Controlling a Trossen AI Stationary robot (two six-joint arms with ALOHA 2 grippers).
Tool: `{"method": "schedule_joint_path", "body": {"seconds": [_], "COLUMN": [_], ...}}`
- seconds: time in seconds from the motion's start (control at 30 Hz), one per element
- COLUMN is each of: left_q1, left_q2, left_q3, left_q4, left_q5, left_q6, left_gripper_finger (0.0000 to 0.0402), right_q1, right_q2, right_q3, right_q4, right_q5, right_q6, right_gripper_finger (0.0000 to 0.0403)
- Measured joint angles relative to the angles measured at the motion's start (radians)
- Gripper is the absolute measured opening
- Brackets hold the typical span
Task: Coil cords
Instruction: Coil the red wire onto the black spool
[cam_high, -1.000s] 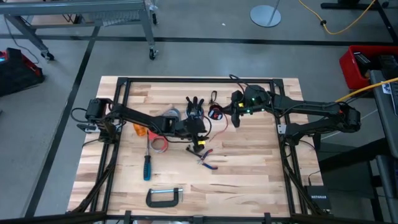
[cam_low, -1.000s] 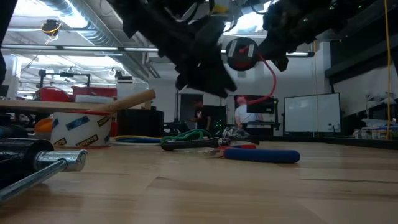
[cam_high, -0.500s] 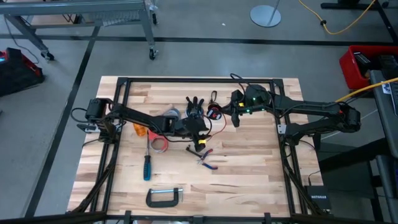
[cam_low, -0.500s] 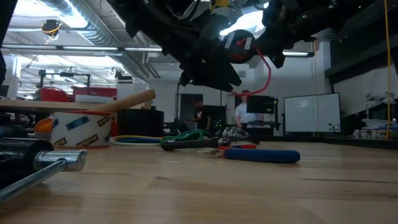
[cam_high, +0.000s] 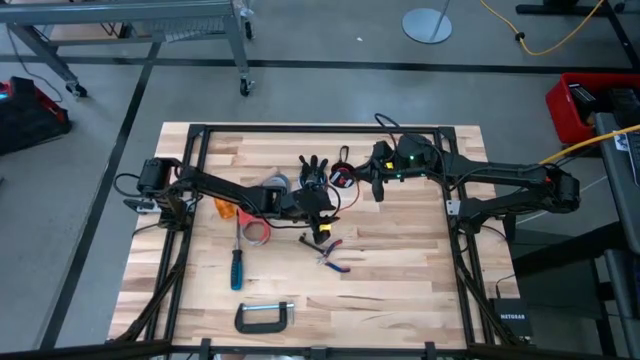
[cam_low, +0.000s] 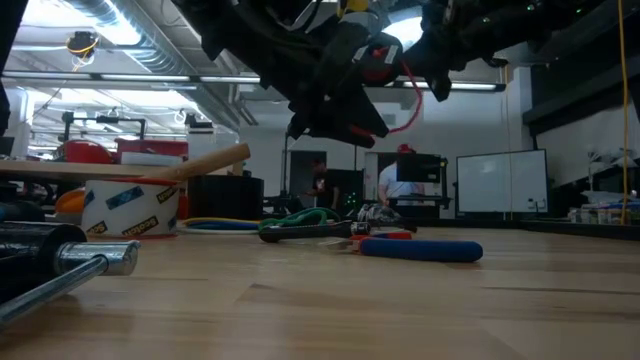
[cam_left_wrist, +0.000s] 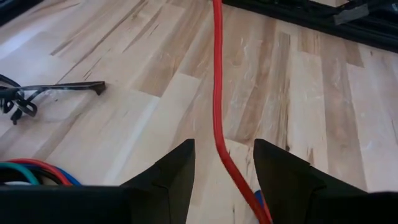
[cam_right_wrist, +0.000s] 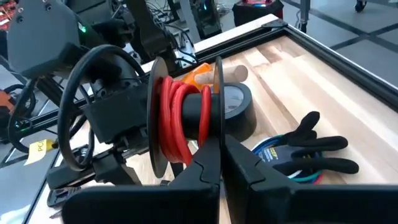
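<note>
A red cord (cam_right_wrist: 177, 118) is wound on a dark two-flange spool (cam_high: 343, 176), held up over the table's far middle by my right gripper (cam_right_wrist: 221, 165), which is shut on it. The cord's free length (cam_low: 412, 100) hangs in a slack loop from the spool and runs between the fingers of my left gripper (cam_left_wrist: 224, 165), which is open just on the near-left side of the spool (cam_high: 320, 203). A thin black cord (cam_left_wrist: 56, 92) lies on the table beyond it. My left gripper has the red cord (cam_left_wrist: 219, 124) running lengthwise between its two spread fingers; whether a finger touches it cannot be told. My right gripper pinches one flange's rim (cam_right_wrist: 217, 134) between its two fingers. The spool is lifted clear of the table with its axle tilted.
A black glove (cam_high: 314, 168) and a tape roll (cam_high: 277, 183) lie by the grippers. Pliers (cam_high: 330, 256), a blue screwdriver (cam_high: 237, 268) and a C-clamp (cam_high: 265, 317) lie nearer the front. A black frame (cam_high: 300, 130) rims the table.
My right gripper has raised the spool and carried it a little toward the table's left and far edge, closer to my left gripper. The red cord's hanging loop has grown shorter.
</note>
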Motion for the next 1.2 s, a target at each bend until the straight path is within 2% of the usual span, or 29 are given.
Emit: {"method": "schedule_joint_path", "body": {"seconds": [0.2, 0.3, 0.57, 0.93, 1.2], "left_q1": [0.000, 0.000, 0.000, 0.002, 0.033], "left_q2": [0.000, 0.000, 0.000, 0.001, 0.002], "left_q3": [0.000, 0.000, 0.000, 0.000, 0.000], "left_q4": [-0.015, -0.044, -0.082, -0.213, -0.237], "left_q5": [0.000, 0.000, 0.000, -0.005, -0.071], "left_q6": [0.015, 0.011, -0.037, -0.148, -0.190], "left_gripper_finger": [0.0156, 0.0138, 0.0012, 0.0003, 0.0001], "right_q1": [0.000, 0.000, 0.000, 0.000, 0.001], "right_q2": [0.000, 0.000, 0.000, 0.000, 0.000], "right_q3": [0.000, 0.000, 0.000, 0.000, 0.000], "right_q4": [-0.004, -0.005, -0.037, -0.303, -0.508], "right_q5": [-0.014, -0.023, -0.023, -0.052, -0.056], "right_q6": [0.002, 0.002, 0.000, -0.033, -0.036], "right_gripper_finger": [0.0004, 0.0004, 0.0005, 0.0005, 0.0005]}}
